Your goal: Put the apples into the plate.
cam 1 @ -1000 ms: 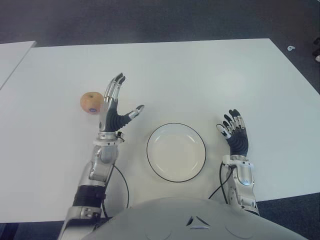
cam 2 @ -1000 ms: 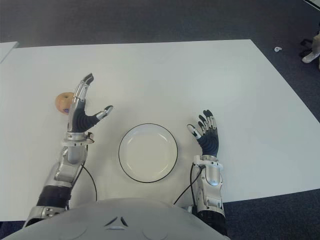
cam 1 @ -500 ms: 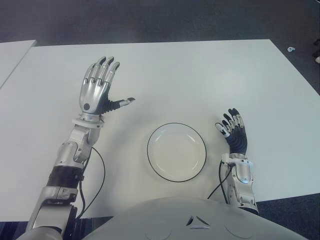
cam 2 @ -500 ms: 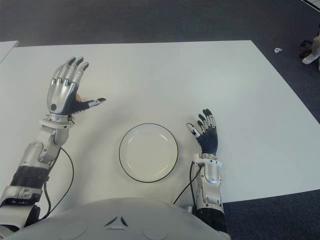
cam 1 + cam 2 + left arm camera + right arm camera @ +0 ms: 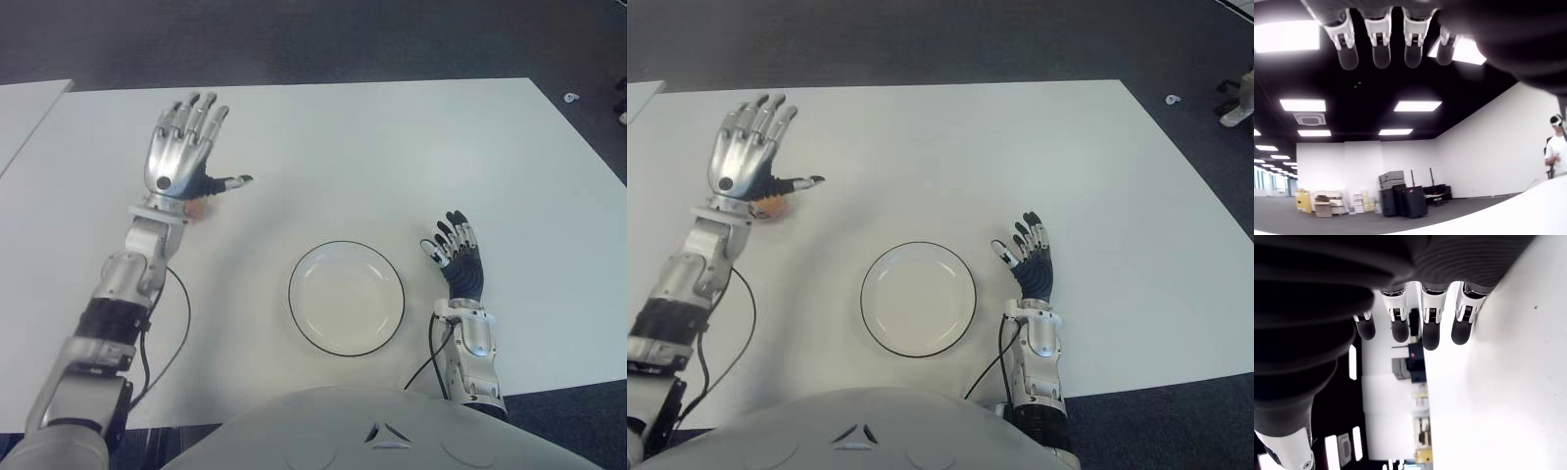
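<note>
Hovering over the table's (image 5: 392, 147) far-left area, at abt 10 o'clock from the plate (image 5: 346, 297), the left hand (image 5: 178, 162) is spread wide, back of hand up, 4 fingers fanned and thumb out toward 3 o'clock, gripping nothing. Only a small orange sliver of the apple (image 5: 772, 206) peeks out under the heel of that hand, just by the wrist; the rest is hidden, and whether palm and fruit touch can't be told. It looks to sit on the table, well apart from the plate.

Progress, as a judgement: nothing done yet. The plate, white w/ a thin dark rim, lies bare near the table's close edge. No other apple is visible, so at least this one is left to grasp, carry toward 4 o'clock and set down.

The right hand (image 5: 458, 262) shows just beside the plate at its 3 o'clock, fingers loosely extended, holding nothing; idle.

Left wrist view gives only fingertips (image 5: 1381, 56) against a ceiling w/ light panels and a person (image 5: 1558, 154) far off at the room's edge.

Brands/writing: none readable anywhere, incl. hands, plate and table.
</note>
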Controlling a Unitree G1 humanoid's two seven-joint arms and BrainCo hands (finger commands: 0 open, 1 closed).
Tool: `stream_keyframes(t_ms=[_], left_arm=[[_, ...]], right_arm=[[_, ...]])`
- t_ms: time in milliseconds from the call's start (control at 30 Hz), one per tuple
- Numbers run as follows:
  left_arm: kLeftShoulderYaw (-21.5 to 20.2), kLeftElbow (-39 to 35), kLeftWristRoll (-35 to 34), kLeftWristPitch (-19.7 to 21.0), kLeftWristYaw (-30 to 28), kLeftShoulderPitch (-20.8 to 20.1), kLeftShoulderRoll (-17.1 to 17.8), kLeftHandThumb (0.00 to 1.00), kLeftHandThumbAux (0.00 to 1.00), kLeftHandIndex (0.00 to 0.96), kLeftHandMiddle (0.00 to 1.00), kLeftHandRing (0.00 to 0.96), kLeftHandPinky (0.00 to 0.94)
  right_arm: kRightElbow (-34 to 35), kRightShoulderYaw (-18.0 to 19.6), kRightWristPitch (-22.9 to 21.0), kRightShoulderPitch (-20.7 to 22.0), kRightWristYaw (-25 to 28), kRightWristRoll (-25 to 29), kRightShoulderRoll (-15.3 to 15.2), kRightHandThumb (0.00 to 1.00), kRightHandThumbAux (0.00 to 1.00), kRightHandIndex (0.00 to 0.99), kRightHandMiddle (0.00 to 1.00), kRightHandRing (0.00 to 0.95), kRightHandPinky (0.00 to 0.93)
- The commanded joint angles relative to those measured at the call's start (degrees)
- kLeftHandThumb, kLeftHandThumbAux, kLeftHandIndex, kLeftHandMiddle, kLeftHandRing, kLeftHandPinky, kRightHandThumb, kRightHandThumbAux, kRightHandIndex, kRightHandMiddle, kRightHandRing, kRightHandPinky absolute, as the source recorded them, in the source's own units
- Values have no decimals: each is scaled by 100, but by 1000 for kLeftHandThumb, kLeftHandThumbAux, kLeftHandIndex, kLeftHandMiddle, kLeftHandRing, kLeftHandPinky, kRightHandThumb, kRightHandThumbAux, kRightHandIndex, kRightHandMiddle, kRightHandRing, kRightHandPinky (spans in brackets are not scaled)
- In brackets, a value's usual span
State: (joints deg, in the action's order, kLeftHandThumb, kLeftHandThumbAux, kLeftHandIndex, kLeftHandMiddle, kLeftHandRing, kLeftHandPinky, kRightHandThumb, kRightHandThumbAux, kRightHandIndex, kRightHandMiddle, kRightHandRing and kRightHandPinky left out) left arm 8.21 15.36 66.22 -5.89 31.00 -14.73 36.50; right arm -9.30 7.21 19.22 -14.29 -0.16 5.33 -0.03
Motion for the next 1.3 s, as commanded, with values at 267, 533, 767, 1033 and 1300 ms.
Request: stream_keyframes(t_ms=[267, 533, 767, 1033, 1300], left_arm=[[578, 1065, 93, 167, 259, -474, 403, 270, 303, 124, 76, 16, 0], [715, 1403, -46, 177, 463, -557, 569, 274, 316, 138, 96, 38, 4], [627, 1823, -353, 88, 522, -478, 847, 288, 318, 148, 116, 66, 32], [549, 1877, -883, 85, 272, -94, 1046, 281, 325, 145, 133, 88, 48], [394, 2074, -1558, -158, -252, -14, 1335, 262, 347, 144, 145, 110, 105]], right_arm=[[-939, 129, -388, -251, 74, 103, 23, 287, 734, 61, 87, 97, 141], [-1039, 188, -309, -221, 76, 133, 19, 294, 740, 72, 97, 120, 175], [-872, 219, -320, -331, 24, 95, 26, 307, 727, 83, 111, 142, 194], [-785, 306, -343, -404, 132, 188, -59, 322, 698, 84, 110, 130, 171], [-1171, 463, -86, -252, 340, 343, -115, 354, 685, 90, 115, 130, 182]])
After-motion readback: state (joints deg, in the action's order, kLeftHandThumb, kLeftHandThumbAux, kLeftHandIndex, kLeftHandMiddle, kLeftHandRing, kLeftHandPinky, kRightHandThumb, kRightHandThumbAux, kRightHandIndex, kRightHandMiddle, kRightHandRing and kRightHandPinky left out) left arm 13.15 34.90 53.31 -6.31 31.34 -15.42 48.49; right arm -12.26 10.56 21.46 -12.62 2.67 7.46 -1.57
